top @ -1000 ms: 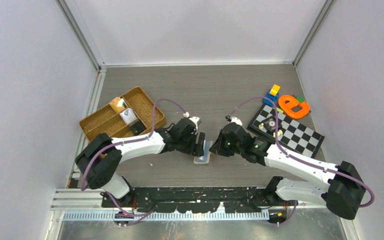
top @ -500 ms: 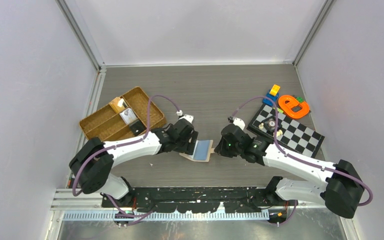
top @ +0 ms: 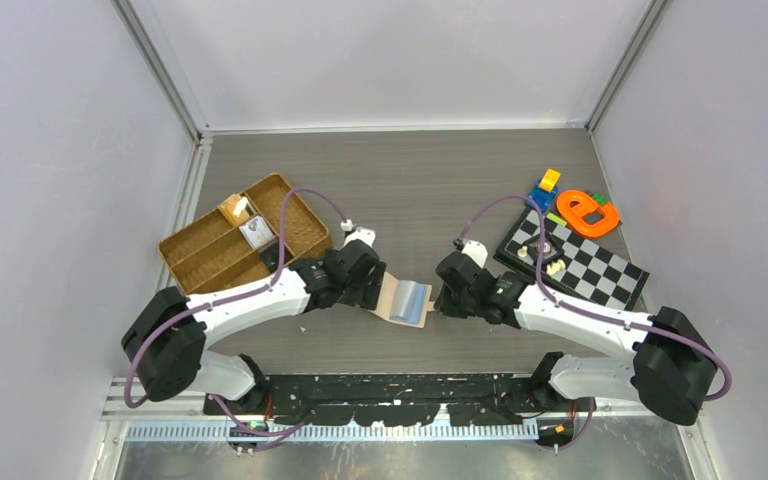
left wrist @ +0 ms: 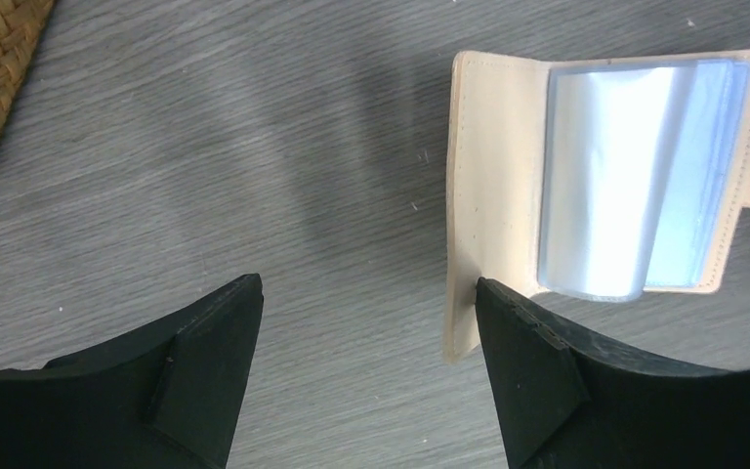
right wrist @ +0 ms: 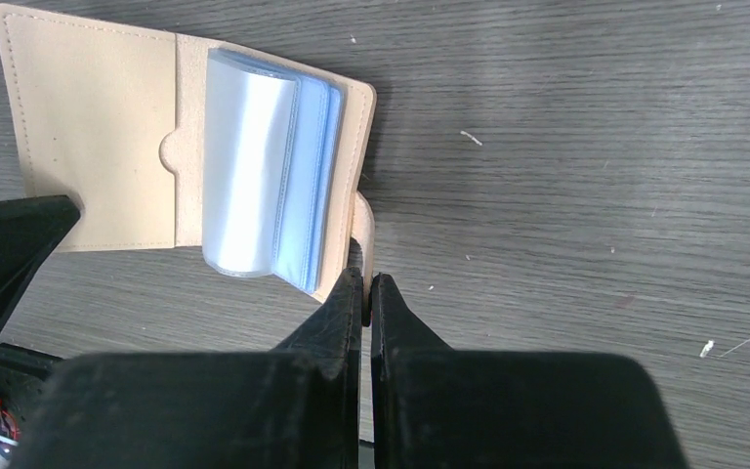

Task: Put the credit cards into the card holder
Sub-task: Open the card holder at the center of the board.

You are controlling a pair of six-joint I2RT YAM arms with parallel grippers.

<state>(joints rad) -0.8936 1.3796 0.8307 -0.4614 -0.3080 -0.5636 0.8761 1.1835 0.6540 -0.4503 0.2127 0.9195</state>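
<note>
The peach-beige card holder [top: 405,300] is open, its left flap tilted up, between my two grippers, its pale blue clear sleeves [left wrist: 635,176] facing up. My right gripper [right wrist: 366,283] is shut on the holder's snap-button tab [right wrist: 363,220] at its right edge. My left gripper [left wrist: 366,288] is open, with its right finger against the holder's left flap [left wrist: 493,195] and nothing between the jaws. I cannot make out a loose credit card; small flat things lie in the wicker tray, one of them grey-white [top: 253,232].
A brown wicker tray [top: 195,255] with compartments stands at the left, behind the left arm. A chessboard [top: 580,262], an orange toy [top: 585,212] and blue-yellow blocks [top: 545,188] sit at the right back.
The card holder went from standing nearly on edge to being open, with its left flap still raised. My left gripper drew back to the left and let the flap partly down. My right gripper kept its hold on the tab.
</note>
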